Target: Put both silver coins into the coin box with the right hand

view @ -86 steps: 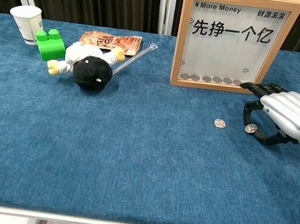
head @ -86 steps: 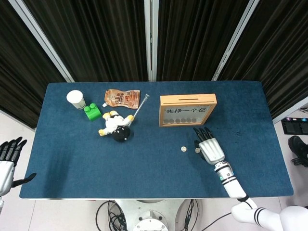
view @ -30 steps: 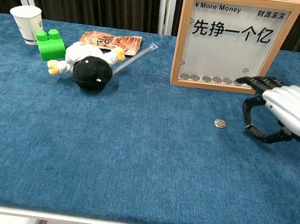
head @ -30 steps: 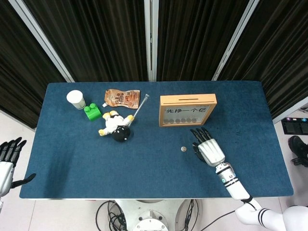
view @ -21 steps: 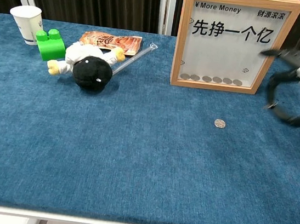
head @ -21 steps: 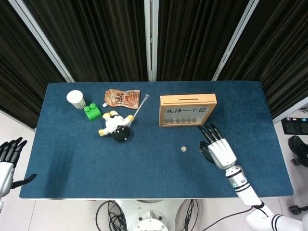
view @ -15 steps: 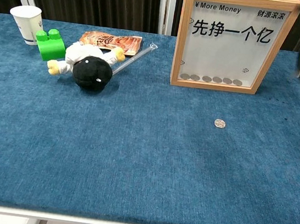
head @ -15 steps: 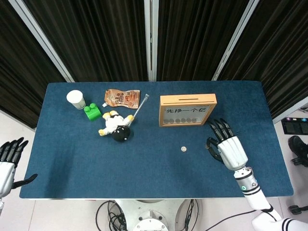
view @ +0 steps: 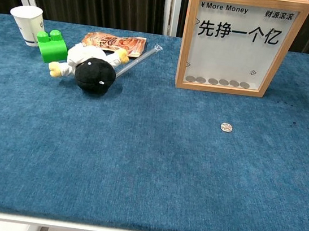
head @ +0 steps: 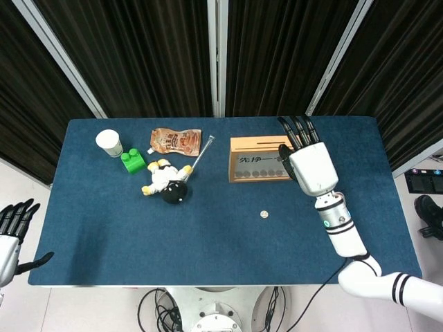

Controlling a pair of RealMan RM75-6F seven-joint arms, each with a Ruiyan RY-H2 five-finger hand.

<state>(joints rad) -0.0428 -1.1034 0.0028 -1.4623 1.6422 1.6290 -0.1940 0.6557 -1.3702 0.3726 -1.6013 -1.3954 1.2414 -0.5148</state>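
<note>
Blue table [view: 136,164], right hand [head: 308,162] above coin box [head: 259,158], silver coin [view: 226,127] apart.

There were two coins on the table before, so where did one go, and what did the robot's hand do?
The right hand took one coin off the table, rose and moved away to above the coin box. The coin itself can't be seen now. The other coin stayed put, as did the toy, cup and left hand.
</note>
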